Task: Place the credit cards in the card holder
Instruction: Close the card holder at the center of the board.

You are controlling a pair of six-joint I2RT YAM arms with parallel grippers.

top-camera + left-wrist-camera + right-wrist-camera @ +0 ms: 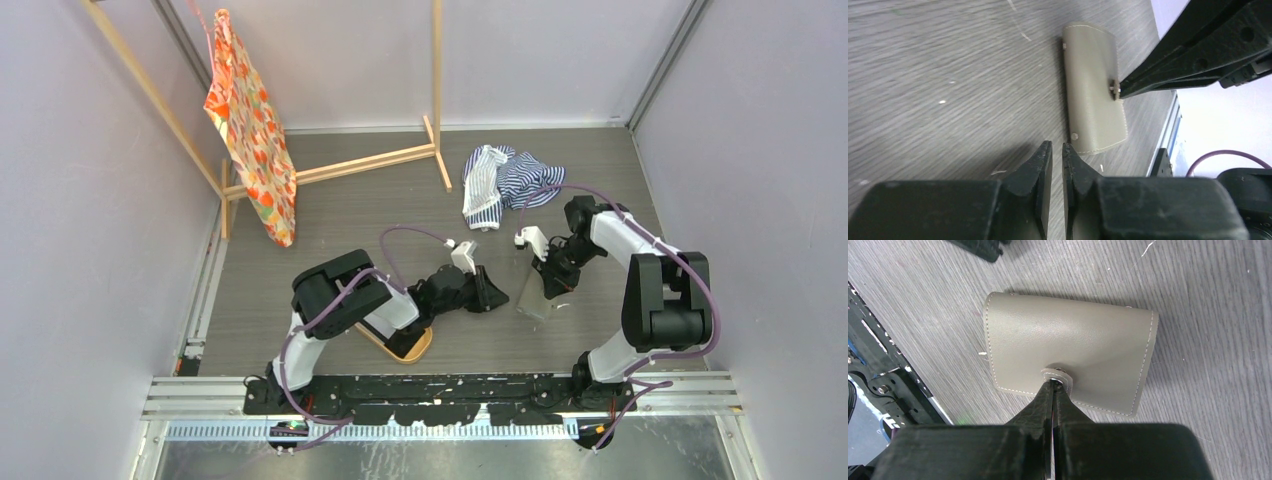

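The card holder (1068, 347) is a closed grey-brown wallet lying flat on the table. It also shows in the left wrist view (1093, 95) and faintly in the top view (534, 297). My right gripper (1055, 382) is shut on the holder's small snap tab at its near edge; its fingertips (1124, 90) show on the stud in the left wrist view. My left gripper (1057, 146) hovers just left of the holder with its jaws almost together and nothing between them. The credit cards are in the tray under my left arm.
An oval orange tray (412, 348) lies under my left arm near the front edge. Striped cloth (500, 180) lies at the back right. A wooden rack (380, 160) with a patterned cloth (250, 125) stands at the back left.
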